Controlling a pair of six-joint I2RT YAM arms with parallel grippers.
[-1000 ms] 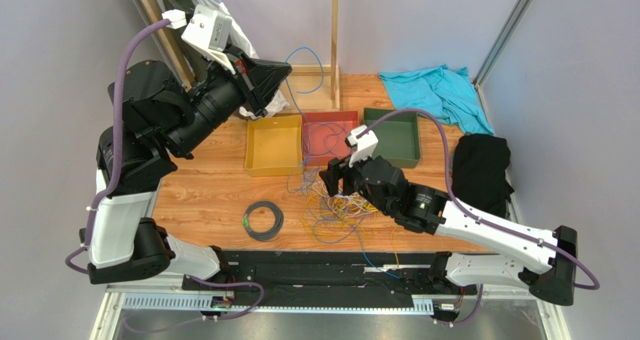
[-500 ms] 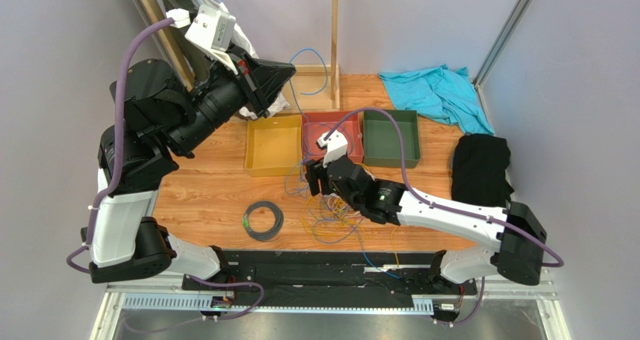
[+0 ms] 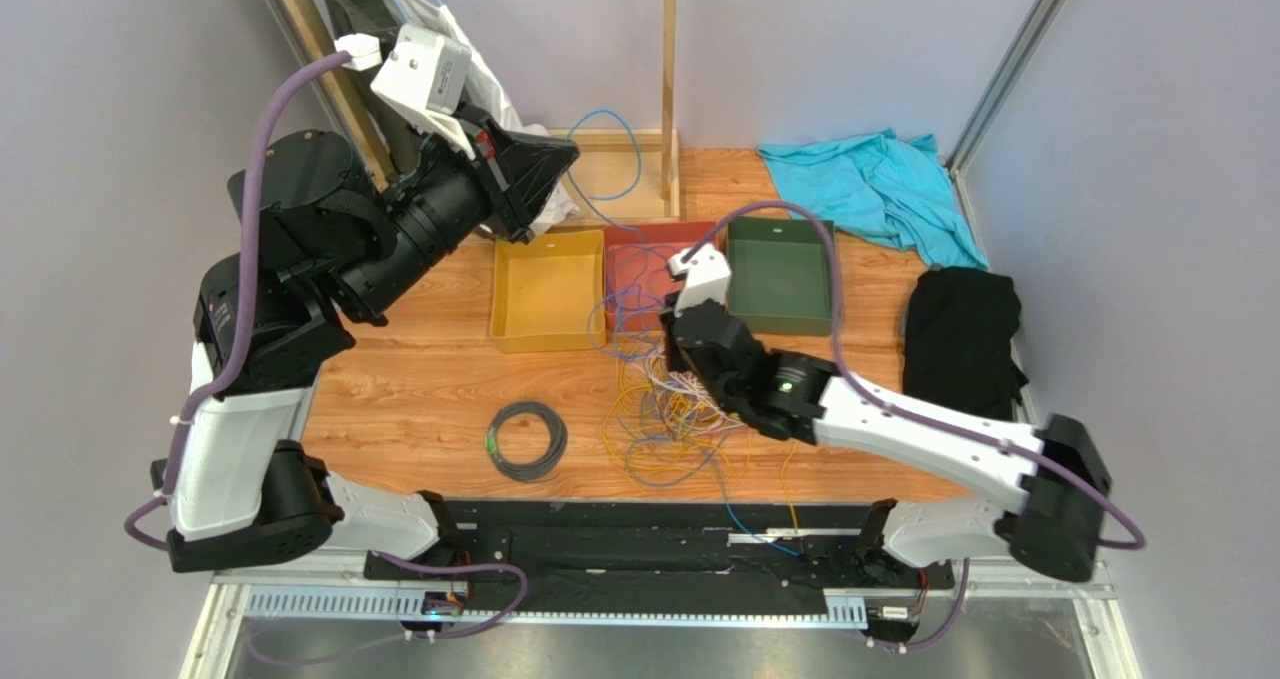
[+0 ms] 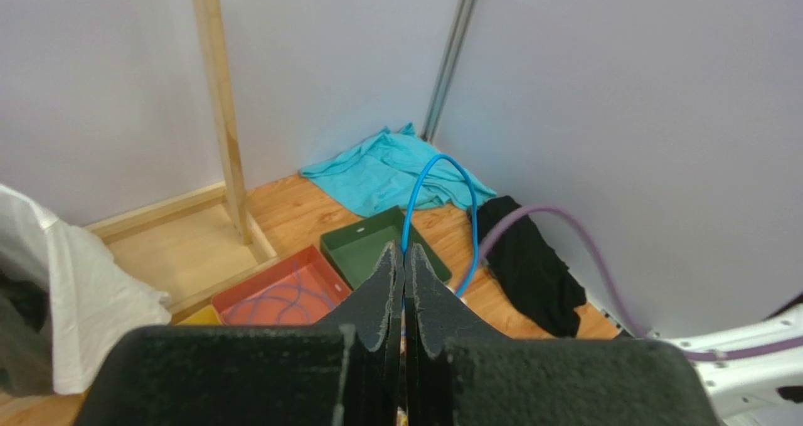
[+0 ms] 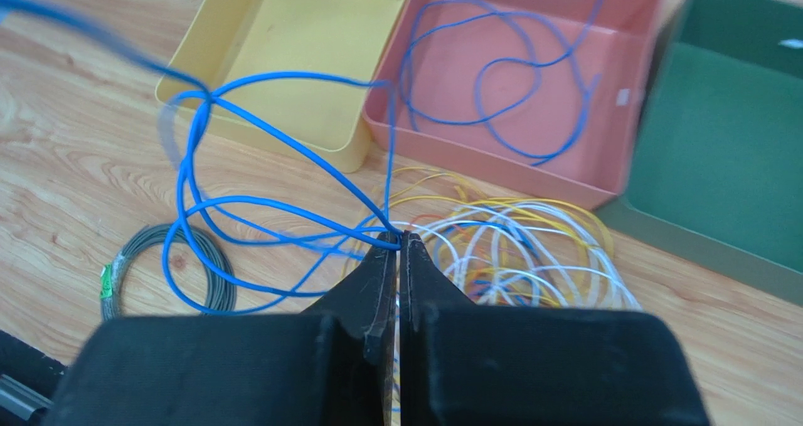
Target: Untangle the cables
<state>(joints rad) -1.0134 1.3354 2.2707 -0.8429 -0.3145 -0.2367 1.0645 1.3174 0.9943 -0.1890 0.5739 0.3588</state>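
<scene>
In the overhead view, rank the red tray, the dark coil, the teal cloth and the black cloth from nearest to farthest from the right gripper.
From the right gripper:
1. Red tray, just beyond it.
2. Dark coil, near-left on the table.
3. Teal cloth, far right corner, and black cloth, right edge: too close to call.

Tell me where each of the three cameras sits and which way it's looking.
Top: above and behind, looking down on the table; left arm, right arm show.
Left wrist: raised on left gripper, facing the far right corner; jaws shut on the blue cable.
Right wrist: low on right gripper, facing the red tray; jaws shut on it too.
Shared by both wrists: red tray, green tray.
</scene>
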